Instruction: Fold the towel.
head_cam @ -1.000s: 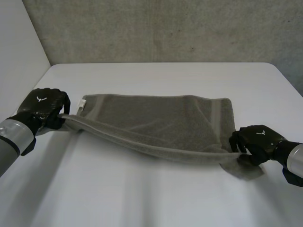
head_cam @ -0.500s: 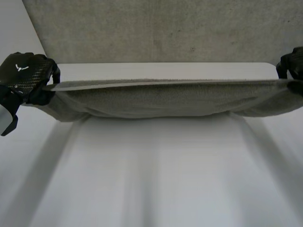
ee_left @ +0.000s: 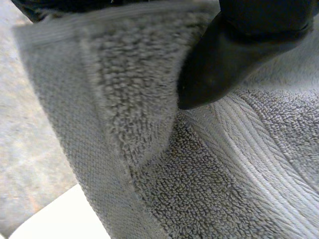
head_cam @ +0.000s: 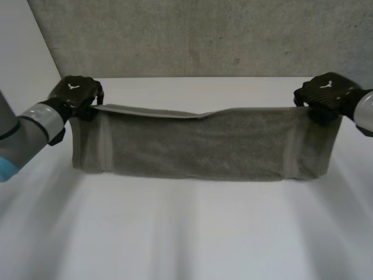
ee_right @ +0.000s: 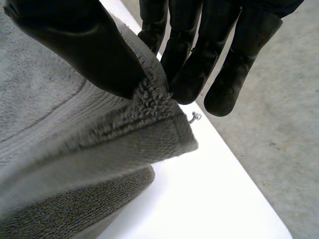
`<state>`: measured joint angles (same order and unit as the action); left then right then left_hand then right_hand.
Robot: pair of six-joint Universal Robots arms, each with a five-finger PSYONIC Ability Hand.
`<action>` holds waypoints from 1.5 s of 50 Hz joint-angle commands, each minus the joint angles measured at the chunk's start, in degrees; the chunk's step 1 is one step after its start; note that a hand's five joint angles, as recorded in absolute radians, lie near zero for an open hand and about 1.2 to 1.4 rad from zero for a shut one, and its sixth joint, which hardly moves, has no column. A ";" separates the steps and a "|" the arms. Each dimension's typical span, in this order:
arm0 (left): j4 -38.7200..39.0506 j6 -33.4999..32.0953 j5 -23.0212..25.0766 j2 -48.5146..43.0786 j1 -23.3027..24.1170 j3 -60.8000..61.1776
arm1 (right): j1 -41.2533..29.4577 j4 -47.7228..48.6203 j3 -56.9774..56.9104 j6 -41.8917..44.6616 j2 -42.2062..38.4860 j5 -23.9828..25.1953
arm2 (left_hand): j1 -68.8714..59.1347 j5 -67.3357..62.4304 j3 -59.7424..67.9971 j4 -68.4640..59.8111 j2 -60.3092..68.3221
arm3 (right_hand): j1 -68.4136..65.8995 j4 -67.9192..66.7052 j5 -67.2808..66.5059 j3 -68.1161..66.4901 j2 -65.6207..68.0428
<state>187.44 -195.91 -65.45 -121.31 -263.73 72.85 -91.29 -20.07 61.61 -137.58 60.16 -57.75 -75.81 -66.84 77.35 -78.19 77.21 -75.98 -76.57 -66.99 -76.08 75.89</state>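
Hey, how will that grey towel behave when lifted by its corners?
Likely floppy: the towel sags in the middle between the left hand and right hand. Its looped pile probably grips well, so slipping seems unlikely.

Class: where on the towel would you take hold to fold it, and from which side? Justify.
Pinch the two top corners of the towel, one from each short end, as the left hand and right hand do. It is long and limp and dips mid-edge; corner grips keep it spread.
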 commanded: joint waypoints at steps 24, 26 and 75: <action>-7.70 0.35 -11.19 -10.98 2.44 -12.66 | -6.80 13.13 -5.20 -10.25 -7.00 -11.07 | 63.07 64.10 -64.61 65.46 -64.48 | 65.98 66.57 66.99 66.08 -65.89; -8.06 0.35 -11.10 -9.22 2.26 -10.73 | -6.80 13.21 -3.09 -10.34 -5.07 -10.90 | 63.07 64.10 -64.61 65.46 -64.48 | 65.98 66.57 66.99 66.08 -65.89; 19.80 10.28 -8.11 10.22 2.17 30.77 | 1.20 30.09 29.27 -9.29 -4.52 -9.31 | 62.06 63.09 -63.60 64.45 -63.47 | 47.23 47.81 48.24 47.33 -47.14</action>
<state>207.01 -185.54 -73.50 -111.37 -261.34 103.07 -91.03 10.22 91.03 -146.90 56.52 -67.15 -17.03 -4.48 16.47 -16.94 16.26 -27.29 -27.70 -18.27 -27.68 27.51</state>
